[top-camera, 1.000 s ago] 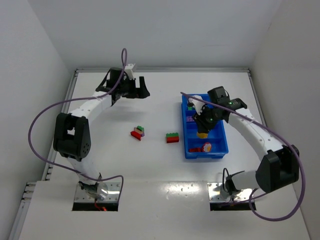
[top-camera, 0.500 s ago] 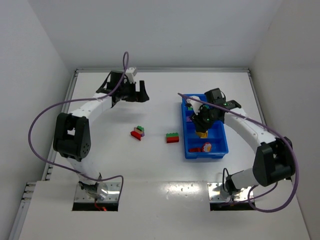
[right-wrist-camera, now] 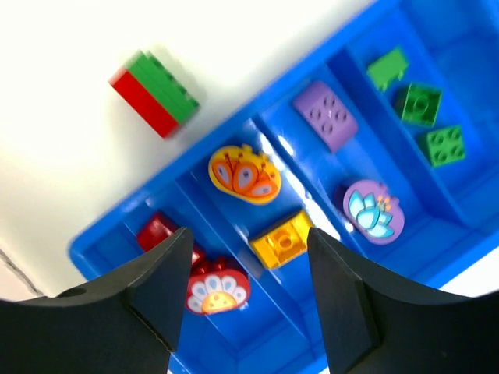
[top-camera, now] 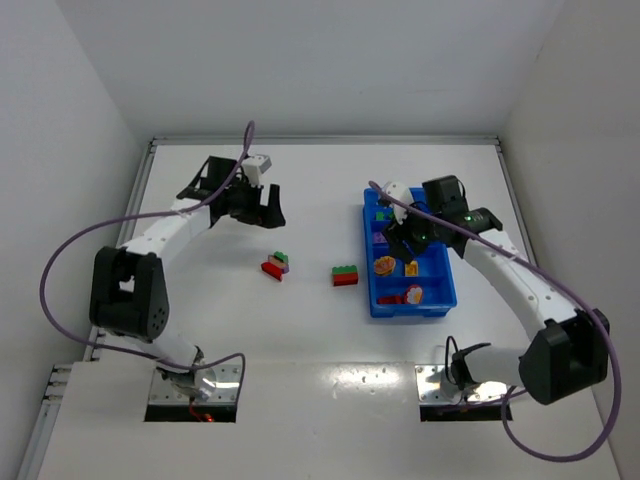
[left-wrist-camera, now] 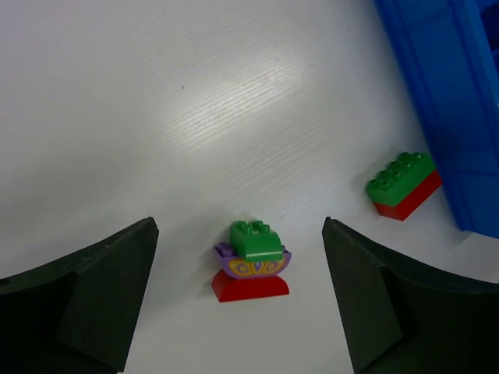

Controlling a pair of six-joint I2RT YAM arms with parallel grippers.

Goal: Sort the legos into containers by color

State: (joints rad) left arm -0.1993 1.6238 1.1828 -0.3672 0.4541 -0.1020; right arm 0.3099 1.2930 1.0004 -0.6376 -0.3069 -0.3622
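My left jaws gape open over the counter (left-wrist-camera: 234, 78), a green-topped brick stack (left-wrist-camera: 251, 269) between them. My right jaws hang open above the yellow brick (right-wrist-camera: 282, 238) in the blue tray (right-wrist-camera: 460, 47).

Top camera looks down from high behind me. My wrist cameras look down closely; both share the green-red brick (left-wrist-camera: 401, 185) and tray (left-wrist-camera: 437, 78).

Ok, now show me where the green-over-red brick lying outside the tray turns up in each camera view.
Top external: the green-over-red brick sits near the middle, just left of the blue tray.
Left wrist: the brick is right of centre, beside the tray's edge.
Right wrist: the brick is at upper left, just outside the tray.
Shared landmark: the blue tray.
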